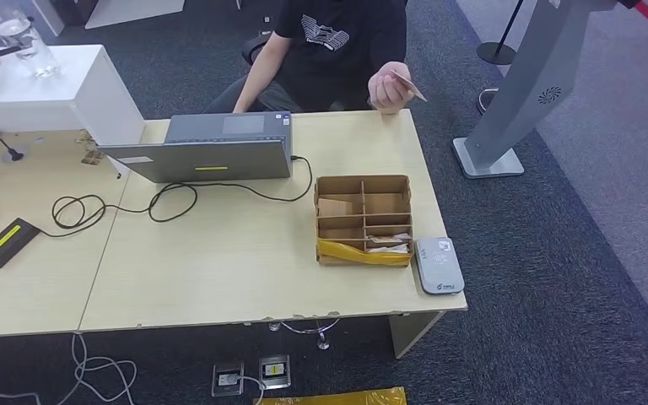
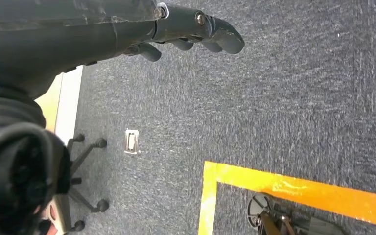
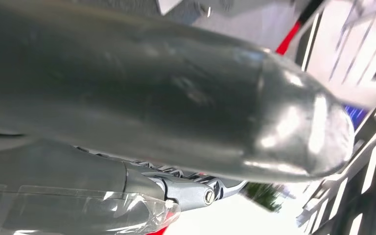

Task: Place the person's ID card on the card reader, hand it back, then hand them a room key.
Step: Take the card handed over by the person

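Person's holding the ID card (image 1: 408, 85) up at the desk's far edge, reader (image 1: 439, 264) near right beside the box (image 1: 363, 219). Step one: take the card. Left hand (image 2: 196, 29) is empty, fingers loosely apart; right hand (image 3: 176, 112), can't tell.

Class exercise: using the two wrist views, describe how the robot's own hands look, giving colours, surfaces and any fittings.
The left hand has dark grey, rounded fingers, a silver screw head and a clear plastic wrap over its cover. The right hand shows a thick, glossy grey thumb, with silvery metal linkage, a screw and clear plastic beside it.
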Tool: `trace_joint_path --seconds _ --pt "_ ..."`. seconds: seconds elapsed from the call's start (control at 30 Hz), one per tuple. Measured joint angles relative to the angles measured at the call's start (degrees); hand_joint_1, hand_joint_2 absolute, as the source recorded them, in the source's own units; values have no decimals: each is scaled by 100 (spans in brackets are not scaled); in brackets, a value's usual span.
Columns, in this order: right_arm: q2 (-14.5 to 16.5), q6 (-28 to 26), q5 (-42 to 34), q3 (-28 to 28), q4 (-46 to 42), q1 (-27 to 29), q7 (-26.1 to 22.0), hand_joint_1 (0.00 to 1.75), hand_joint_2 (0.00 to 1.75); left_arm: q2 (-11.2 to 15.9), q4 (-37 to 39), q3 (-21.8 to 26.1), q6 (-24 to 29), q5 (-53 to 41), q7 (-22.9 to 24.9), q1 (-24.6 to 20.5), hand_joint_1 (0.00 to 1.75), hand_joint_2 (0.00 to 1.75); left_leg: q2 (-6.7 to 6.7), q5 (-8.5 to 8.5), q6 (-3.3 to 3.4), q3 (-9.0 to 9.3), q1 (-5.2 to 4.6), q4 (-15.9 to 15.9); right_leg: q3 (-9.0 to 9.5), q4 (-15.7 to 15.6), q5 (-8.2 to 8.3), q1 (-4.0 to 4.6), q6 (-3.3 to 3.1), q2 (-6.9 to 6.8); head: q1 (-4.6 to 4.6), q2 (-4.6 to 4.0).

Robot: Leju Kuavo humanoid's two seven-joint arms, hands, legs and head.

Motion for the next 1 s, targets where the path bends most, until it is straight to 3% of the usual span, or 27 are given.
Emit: trace_joint_path --seconds 0.07,0.2,0.57,0.77,1.0 --pt "-58 4 42 228 -120 -5 56 0 0 -3 0 0 1 -3 -4 2 0 0 -4 0 0 -2 1 0 1 0 -2 0 1 -1 1 0" --pt "-229 86 245 749 -283 -112 355 0 175 -7 0 0 -2 -28 -20 12 0 0 -4 0 0 -11 0 0 2 0 -2 0 2 -2 1 0" --pt "-765 1171 3111 2968 -472 -1081 2571 0 175 -7 0 0 -111 -244 -90 12 0 0 -11 3 -4 -3 5 0 1 1 -2 4 1 -4 1 0" --pt "-907 1973 3884 3965 -438 -1559 2993 0 175 -7 0 -4 -163 -353 -101 9 0 0 -5 2 -5 -2 6 0 -4 0 -3 5 1 -1 2 0" --pt "-959 2105 3976 4661 -379 -1749 3077 0 175 -7 0 -28 -221 -457 -101 12 0 0 -5 2 -5 -4 7 0 -4 0 -3 5 1 -1 0 0"
